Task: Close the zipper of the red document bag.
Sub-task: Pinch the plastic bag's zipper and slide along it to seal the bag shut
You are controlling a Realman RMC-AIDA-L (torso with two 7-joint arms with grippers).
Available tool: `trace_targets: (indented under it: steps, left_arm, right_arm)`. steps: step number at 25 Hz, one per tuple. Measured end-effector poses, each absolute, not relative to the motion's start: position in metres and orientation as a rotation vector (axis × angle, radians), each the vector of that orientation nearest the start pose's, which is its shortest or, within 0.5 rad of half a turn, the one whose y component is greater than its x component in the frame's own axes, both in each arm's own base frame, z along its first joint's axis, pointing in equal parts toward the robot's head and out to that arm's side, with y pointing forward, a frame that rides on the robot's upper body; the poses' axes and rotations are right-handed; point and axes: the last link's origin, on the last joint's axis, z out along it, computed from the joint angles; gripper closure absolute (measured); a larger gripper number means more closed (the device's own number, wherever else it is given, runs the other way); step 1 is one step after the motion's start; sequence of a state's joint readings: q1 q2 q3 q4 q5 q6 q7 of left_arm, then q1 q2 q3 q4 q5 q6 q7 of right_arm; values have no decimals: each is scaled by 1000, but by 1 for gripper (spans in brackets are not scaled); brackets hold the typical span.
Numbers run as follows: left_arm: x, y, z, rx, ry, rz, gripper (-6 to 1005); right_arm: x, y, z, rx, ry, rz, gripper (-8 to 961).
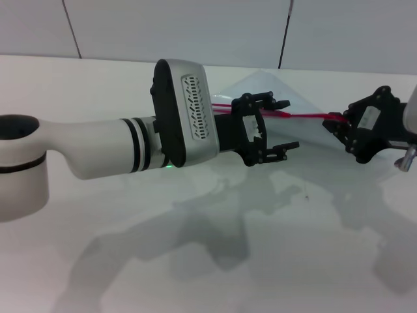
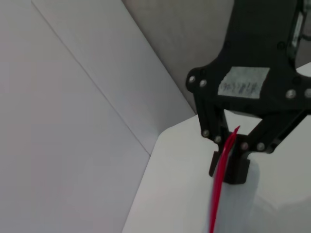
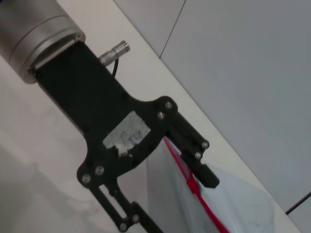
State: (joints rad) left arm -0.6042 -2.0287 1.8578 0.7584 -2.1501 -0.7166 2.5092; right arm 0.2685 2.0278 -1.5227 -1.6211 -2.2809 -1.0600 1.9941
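Observation:
The red document bag (image 1: 287,94), a translucent pale pouch, hangs between my two grippers over the white table. Its zipper (image 1: 306,116) is a thin red line running across from one gripper to the other. My left gripper (image 1: 290,125) is open, and the zipper passes just by its upper finger (image 3: 206,175). My right gripper (image 1: 339,121) is shut on the far right end of the zipper (image 2: 224,162). In the left wrist view, that right gripper (image 2: 228,156) pinches the red strip. The bag (image 3: 243,206) hangs below the zipper (image 3: 201,201) in the right wrist view.
The white table (image 1: 260,248) stretches toward me, crossed by the arms' shadows. A pale panelled wall (image 1: 339,32) rises just behind the bag. My thick left forearm (image 1: 98,150) reaches across the left half of the scene.

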Motion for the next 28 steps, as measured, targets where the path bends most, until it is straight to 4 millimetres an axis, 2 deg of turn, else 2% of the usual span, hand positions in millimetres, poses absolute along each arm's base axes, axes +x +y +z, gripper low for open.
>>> trace_targets:
  steps: [15, 28]
  left_arm:
    - [-150, 381, -88, -2493, 451, -433, 307]
    - [-149, 386, -89, -2496, 465, -409, 475]
  right_arm:
    - [168, 346, 26, -2511, 88, -44, 914]
    - [167, 346, 26, -2509, 82, -42, 917]
